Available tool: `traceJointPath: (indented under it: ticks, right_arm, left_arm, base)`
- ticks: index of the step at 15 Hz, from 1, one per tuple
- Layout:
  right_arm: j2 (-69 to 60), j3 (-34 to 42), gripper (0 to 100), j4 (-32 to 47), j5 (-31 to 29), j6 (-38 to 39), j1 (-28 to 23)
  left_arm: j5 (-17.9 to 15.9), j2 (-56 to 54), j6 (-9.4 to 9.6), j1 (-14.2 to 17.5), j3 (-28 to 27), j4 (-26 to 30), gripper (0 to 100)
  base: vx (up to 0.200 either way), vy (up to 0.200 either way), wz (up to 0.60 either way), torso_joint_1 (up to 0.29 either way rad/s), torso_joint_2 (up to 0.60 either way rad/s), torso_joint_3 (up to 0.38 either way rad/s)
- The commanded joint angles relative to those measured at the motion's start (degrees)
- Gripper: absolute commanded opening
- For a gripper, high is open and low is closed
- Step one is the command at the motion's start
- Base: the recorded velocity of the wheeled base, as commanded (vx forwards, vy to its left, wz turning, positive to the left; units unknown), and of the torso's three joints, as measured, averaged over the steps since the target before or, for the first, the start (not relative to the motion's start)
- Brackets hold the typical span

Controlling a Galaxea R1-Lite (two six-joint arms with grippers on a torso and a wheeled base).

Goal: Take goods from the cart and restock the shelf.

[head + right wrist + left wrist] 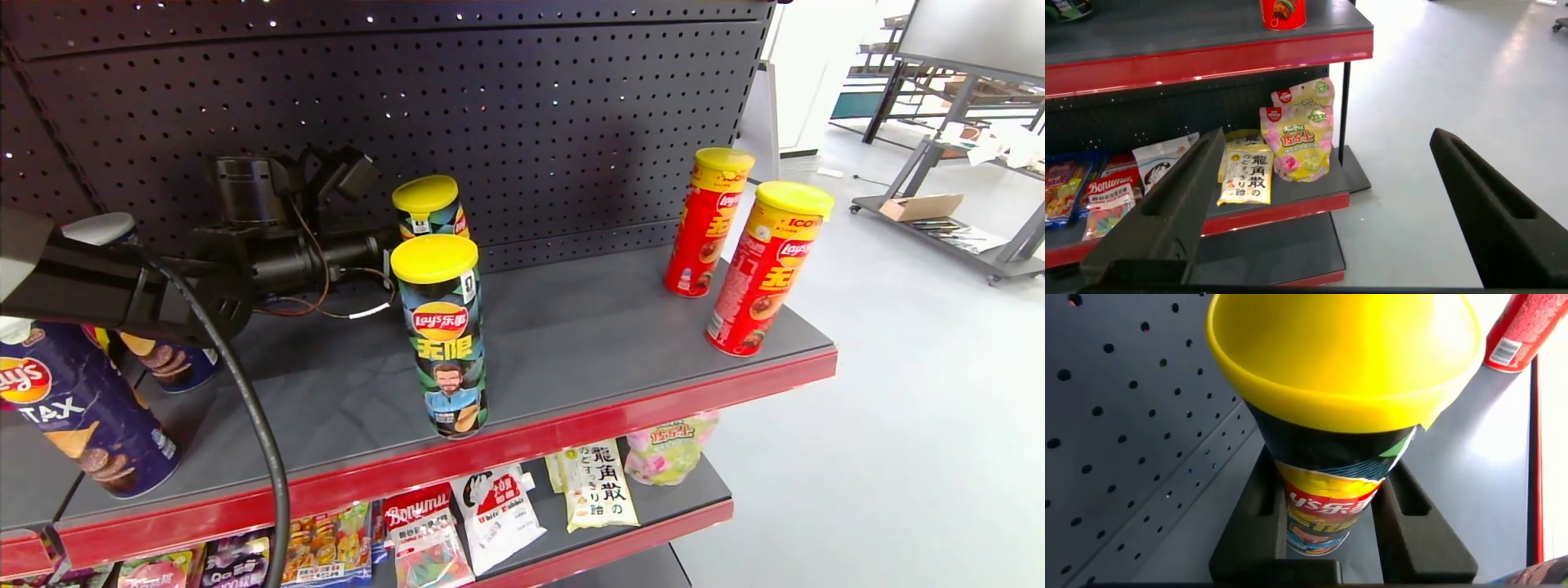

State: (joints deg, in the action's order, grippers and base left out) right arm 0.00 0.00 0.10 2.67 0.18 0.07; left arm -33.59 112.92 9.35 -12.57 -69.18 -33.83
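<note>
Two black-and-green chip cans with yellow lids stand mid-shelf: a front can near the red shelf edge and a rear can by the pegboard. My left gripper comes in from the left and is shut on the rear can, whose body sits between the two black fingers with its base on the shelf. Part of the gripper is hidden behind the front can. My right gripper is open and holds nothing, low down in front of the lower shelf.
Two red chip cans stand at the shelf's right end. Purple chip cans stand at the left under my arm. Snack bags line the lower shelf. The grey top shelf has bare room between the green and red cans.
</note>
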Motion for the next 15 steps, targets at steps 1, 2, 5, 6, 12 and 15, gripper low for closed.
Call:
traceJointPath:
  ticks: [1, 2, 5, 6, 12, 15]
  right_arm:
    - [0.0, 0.0, 100, 0.0, 0.0, 0.0, 0.0]
    - [0.1, 0.0, 100, 0.0, 0.1, 0.0, 0.0]
    - [0.1, 0.0, 100, 0.0, 0.1, 0.0, 0.0]
    - [0.1, 0.0, 100, 0.0, 0.1, 0.0, 0.0]
    - [0.1, 0.0, 100, 0.0, 0.0, 0.0, 0.0]
    - [0.1, 0.0, 100, 0.0, 0.1, 0.0, 0.0]
  left_arm:
    - [0.0, -0.3, 1.02, 0.0, 0.8, 0.9, 0]
    - [0.0, -0.4, 1.99, 0.1, 1.2, 1.7, 0]
    - [0.0, -0.3, 2.78, 0.0, 1.2, 2.5, 0]
    - [0.0, -0.3, 3.04, 0.0, 1.2, 2.5, 0]
    - [0.4, -3.0, 3.39, 0.5, 3.4, 3.9, 100]
    - [1.3, -7.7, 3.31, 1.8, 9.4, 4.0, 100]
  base:
    - [0.000, 0.000, 0.00, 0.000, 0.00, 0.000]
    - [0.000, 0.000, 0.00, 0.000, 0.00, 0.000]
    - [0.000, 0.000, 0.00, 0.000, 0.00, 0.000]
    - [0.000, 0.000, 0.00, 0.000, 0.00, 0.000]
    - [0.000, 0.000, 0.00, 0.000, 0.00, 0.000]
    - [0.000, 0.000, 0.00, 0.000, 0.00, 0.000]
